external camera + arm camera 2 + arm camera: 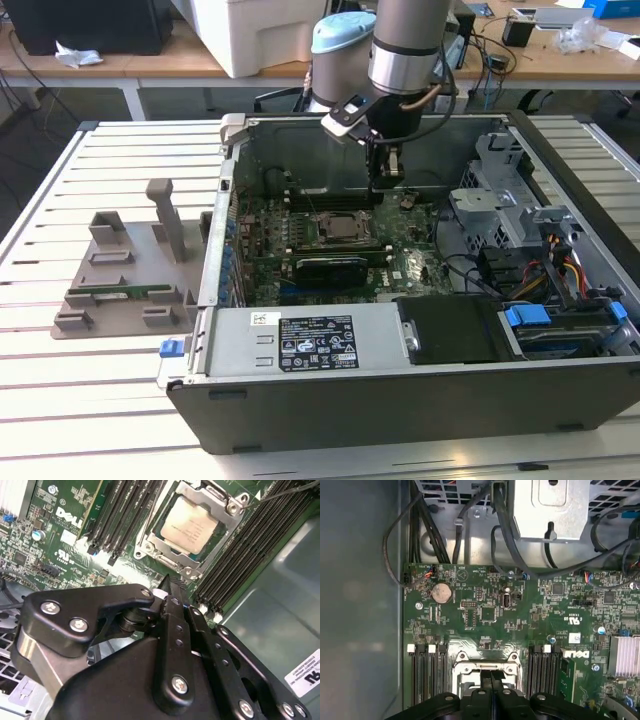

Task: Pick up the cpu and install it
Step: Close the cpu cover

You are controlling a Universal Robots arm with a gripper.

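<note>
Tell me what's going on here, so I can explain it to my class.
A robot arm's gripper hangs inside an open computer case, low over the motherboard. Its fingers are shut together with nothing between them. The cpu lies in its socket on the board, framed by metal, with memory slots on either side. The gripper sits close beside the socket and is not holding the chip.

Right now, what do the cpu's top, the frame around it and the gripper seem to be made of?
The cpu: likely a metal lid, matte silver-grey with a soft sheen. The frame around it: bare bright metal, probably steel, with glints along its edges. The gripper: black, semi-matte links, metal or hard plastic, unclear which, joined by silver screws.
</note>
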